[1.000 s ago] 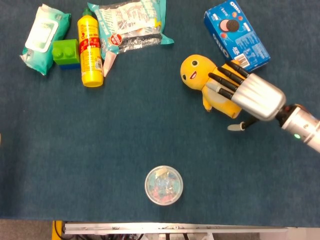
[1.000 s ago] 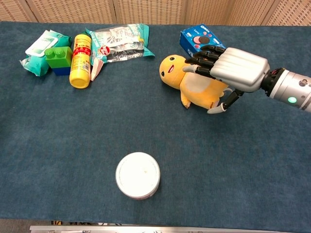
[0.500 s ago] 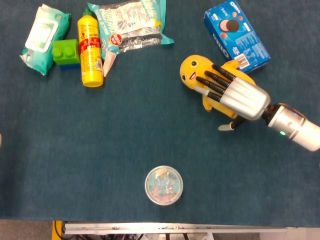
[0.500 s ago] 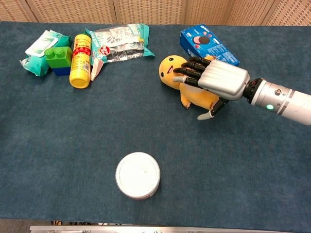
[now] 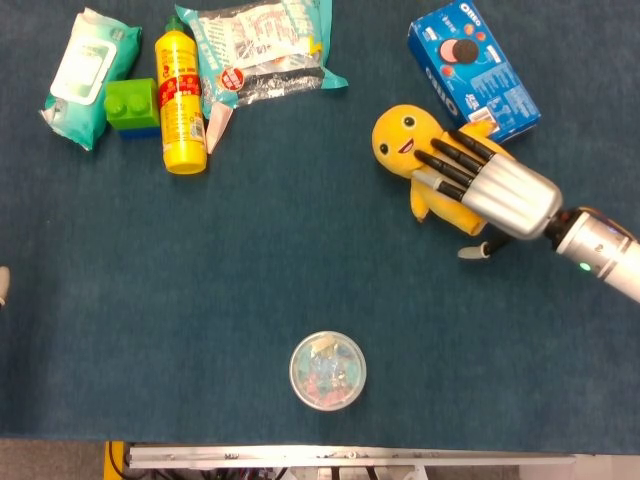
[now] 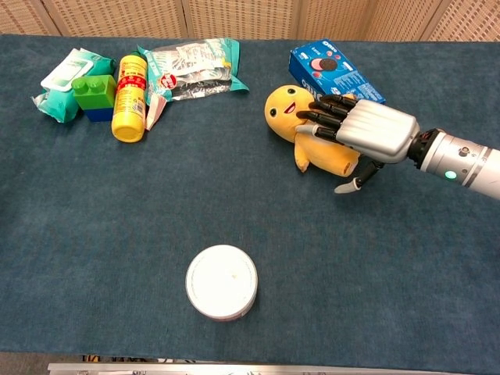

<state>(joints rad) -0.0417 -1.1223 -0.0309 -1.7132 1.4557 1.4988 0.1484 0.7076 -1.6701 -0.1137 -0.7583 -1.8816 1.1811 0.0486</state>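
A yellow plush toy (image 5: 404, 138) with a smiling face lies on the blue cloth at the right, just below a blue Oreo box (image 5: 472, 70). My right hand (image 5: 490, 190) lies flat on the toy's body, fingers stretched toward its head and thumb sticking out to the side near the cloth. The chest view shows the same hand (image 6: 367, 133) pressing on the toy (image 6: 283, 109), with the Oreo box (image 6: 336, 72) behind it. Only a fingertip of my left hand shows, at the left edge of the head view.
At the far left lie a wipes pack (image 5: 85, 75), a green block (image 5: 130, 105), a yellow bottle (image 5: 180, 100) and a foil snack bag (image 5: 260, 50). A round lidded container (image 5: 327, 370) sits near the front edge. A pale sliver (image 5: 3, 285) shows at the left border.
My right hand slid forward over the toy, then drew back to the right. The toy shifted right with it and its head turned a little toward the Oreo box.
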